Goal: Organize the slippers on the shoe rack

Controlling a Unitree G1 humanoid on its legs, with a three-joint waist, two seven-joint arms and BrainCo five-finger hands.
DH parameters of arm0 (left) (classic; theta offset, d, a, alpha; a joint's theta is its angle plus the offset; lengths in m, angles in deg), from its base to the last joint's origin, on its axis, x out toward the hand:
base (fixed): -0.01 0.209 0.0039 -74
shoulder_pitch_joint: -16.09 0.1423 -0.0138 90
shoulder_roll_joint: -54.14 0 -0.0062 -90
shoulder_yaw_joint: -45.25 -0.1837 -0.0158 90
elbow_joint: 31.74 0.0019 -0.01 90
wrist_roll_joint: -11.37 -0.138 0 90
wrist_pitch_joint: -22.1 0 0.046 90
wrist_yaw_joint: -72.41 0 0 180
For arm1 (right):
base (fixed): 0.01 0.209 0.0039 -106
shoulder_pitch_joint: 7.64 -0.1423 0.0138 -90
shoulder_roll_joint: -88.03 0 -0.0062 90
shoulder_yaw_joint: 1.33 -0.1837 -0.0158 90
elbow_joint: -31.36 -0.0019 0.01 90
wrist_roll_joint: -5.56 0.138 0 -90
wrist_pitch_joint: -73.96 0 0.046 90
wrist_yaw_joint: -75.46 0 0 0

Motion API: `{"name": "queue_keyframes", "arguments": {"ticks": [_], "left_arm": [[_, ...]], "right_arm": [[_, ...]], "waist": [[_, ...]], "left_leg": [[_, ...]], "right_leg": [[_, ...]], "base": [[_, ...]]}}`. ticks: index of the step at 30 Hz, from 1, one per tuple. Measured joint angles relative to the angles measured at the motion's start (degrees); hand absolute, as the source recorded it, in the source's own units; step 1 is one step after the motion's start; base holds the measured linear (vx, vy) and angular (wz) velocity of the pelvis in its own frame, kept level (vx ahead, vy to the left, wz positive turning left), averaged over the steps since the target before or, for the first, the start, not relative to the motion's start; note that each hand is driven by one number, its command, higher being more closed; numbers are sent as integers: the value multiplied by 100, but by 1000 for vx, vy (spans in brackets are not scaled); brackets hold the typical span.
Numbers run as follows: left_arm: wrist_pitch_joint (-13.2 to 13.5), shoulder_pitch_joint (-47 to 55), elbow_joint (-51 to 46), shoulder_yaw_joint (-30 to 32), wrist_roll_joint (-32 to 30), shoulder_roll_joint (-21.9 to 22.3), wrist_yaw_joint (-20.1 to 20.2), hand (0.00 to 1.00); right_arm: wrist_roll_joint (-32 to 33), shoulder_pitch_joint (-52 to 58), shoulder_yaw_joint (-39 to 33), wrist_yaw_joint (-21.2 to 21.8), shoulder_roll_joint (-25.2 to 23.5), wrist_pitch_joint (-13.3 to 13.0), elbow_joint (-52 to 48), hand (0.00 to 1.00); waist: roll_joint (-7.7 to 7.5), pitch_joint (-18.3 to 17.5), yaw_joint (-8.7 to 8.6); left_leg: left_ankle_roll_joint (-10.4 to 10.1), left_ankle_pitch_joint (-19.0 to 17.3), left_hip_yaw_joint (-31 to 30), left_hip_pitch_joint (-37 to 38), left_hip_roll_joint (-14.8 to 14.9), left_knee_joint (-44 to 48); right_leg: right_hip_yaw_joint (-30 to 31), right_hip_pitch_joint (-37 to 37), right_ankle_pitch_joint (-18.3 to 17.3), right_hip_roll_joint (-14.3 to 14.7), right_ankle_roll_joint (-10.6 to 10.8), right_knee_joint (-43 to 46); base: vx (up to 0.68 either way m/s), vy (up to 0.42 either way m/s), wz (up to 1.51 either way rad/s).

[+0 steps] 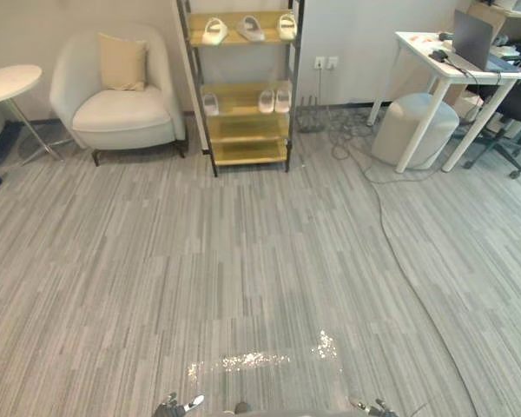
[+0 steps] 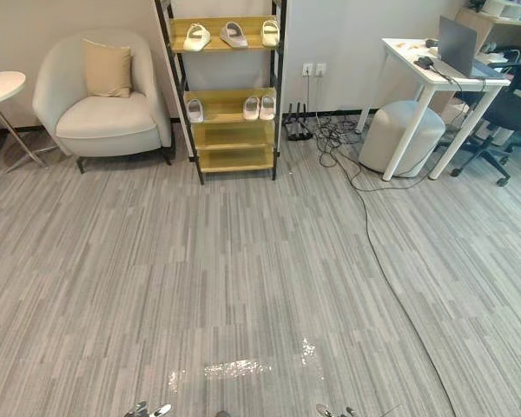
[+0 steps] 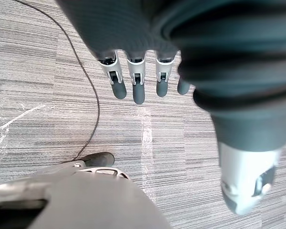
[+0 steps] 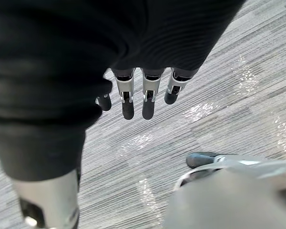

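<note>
Left eye view: cream slippers on the black-framed wooden rack; left hand and right hand loose-fingered, empty.

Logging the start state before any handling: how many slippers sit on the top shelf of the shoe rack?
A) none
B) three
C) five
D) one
B: three pale slippers lie in a row on the top shelf of the shoe rack.
</note>
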Motion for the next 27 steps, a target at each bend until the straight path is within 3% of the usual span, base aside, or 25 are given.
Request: {"name": "queue_keyframes", "arguments": {"ticks": [5, 15, 27], "left_arm": [[10, -49, 1, -6, -13, -7, 2, 0], [7, -82, 1, -74, -82, -31, 5, 0], [-2, -154, 20, -195, -103, -152, 15, 0]], "right_arm": [[-78, -256, -1, 1, -86, -33, -21, 0], [-508, -399, 136, 6, -275, -41, -66, 0], [-646, -482, 469, 3, -308, -23, -60, 0]], "waist": [[-23, 68, 13], [-39, 85, 52], [-190, 173, 49]], "left_leg": [[-64, -32, 2, 85, 4, -30], [-67, -30, -61, 122, -40, -35], [-24, -6, -157, 80, -105, -39]], "right_leg": [[-113, 58, -73, -9, 113, 40], [-273, 56, -102, -79, 139, 129], [-436, 77, -104, -132, 132, 81]], "base": [[10, -28, 0], [-16, -11, 3], [-10, -9, 6]]}}
